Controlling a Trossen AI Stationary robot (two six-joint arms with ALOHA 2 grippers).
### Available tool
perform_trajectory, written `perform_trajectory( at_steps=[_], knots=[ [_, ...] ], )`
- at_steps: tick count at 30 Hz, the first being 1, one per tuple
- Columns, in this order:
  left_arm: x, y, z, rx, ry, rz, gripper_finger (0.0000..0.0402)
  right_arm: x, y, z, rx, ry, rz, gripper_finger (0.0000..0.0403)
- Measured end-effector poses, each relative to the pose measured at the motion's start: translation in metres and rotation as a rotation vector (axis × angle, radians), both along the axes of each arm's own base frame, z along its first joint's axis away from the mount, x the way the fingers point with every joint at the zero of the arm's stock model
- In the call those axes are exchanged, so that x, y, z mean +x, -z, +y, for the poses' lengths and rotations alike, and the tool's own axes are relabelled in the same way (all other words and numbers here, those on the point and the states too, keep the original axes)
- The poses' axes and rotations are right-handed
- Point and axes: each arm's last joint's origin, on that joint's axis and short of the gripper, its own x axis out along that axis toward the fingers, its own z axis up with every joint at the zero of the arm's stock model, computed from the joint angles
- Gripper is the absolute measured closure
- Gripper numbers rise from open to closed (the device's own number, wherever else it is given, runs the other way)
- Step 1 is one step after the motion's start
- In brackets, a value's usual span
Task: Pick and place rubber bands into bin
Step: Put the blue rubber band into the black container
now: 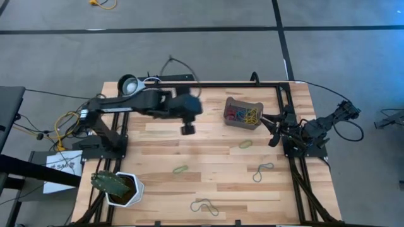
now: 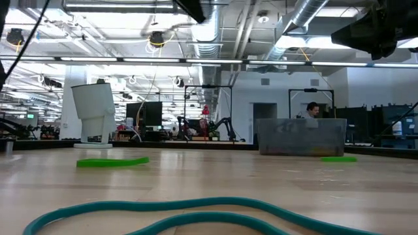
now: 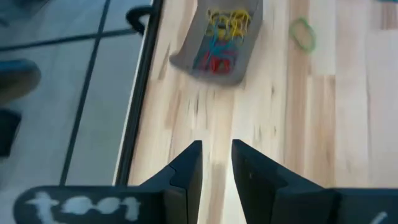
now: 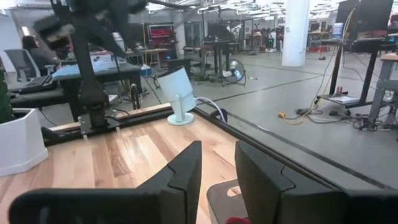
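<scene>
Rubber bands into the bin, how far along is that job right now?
Partly done. The bin already holds a pile of coloured bands. The left gripper hovers empty, slightly open, above the table; the right gripper waits beside the bin. Four rubber bands remain on the wood.

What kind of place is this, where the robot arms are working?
Probably a robotics lab in a big open industrial hall: bare ceiling ducts run overhead, other robot arms stand on benches behind, and a person sits at a workstation beyond the wooden table.
</scene>
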Motion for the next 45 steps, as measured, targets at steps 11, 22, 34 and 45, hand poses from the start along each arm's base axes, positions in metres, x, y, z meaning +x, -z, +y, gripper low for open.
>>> perform_trajectory(
  at_steps=[11, 22, 34, 45],
  knots=[
    [-0.079, 0.032, -0.063, 0.049, -0.178, -0.043, 0.0325, 0.002, 0.011, 0.006, 0.043, -0.248, 0.085, 0.031],
    [-0.08, 0.159, -0.103, -0.296, 0.088, -0.158, 0.0325, 0.002, 0.021, 0.009, 0.137, -0.349, 0.162, 0.031],
    [-0.044, 0.211, -0.111, -0.417, 0.339, -0.314, 0.0325, 0.005, 0.018, -0.002, 0.134, -0.163, 0.121, 0.031],
    [-0.005, 0.243, -0.13, -0.598, 0.519, -0.342, 0.0325, 0.006, 0.018, -0.008, 0.155, -0.093, 0.103, 0.031]
  ],
)
